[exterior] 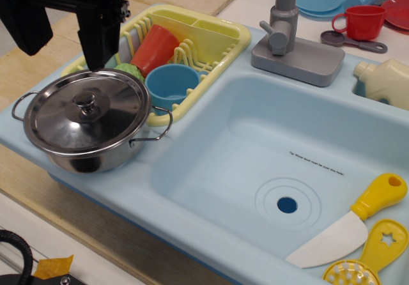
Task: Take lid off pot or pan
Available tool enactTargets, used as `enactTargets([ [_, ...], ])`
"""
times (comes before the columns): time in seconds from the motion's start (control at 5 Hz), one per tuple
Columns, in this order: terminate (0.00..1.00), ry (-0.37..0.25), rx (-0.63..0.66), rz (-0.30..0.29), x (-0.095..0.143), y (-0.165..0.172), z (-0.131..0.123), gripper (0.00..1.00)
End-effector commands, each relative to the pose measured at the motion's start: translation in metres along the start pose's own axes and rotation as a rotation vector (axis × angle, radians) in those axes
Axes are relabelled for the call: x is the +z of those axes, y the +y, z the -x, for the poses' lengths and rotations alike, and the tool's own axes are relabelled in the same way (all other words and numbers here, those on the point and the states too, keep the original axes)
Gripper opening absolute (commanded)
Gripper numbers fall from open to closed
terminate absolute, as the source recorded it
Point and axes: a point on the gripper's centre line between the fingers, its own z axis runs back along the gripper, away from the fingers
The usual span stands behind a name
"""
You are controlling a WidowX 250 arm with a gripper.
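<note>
Pot: on sink ledge, at 9 o'clock in view. Lid: seated on pot, knob up. Gripper: black, at 11 o'clock, above pot, clear of lid; jaws apart, empty. Blue cup: in yellow rack, at pot's 2 o'clock.
</note>
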Motion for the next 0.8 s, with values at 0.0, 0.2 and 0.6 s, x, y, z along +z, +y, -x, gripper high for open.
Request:
enactTargets([
  [0.0, 0.00, 0.000, 0.000, 0.000, 0.000, 0.000, 0.000, 1.00],
  [0.2, 0.00, 0.003, 0.004, 0.010, -0.002, 0.001, 0.002, 1.00],
  [0.6, 0.00, 0.007, 0.016, 0.031, -0.016, 0.004, 0.006, 1.00],
])
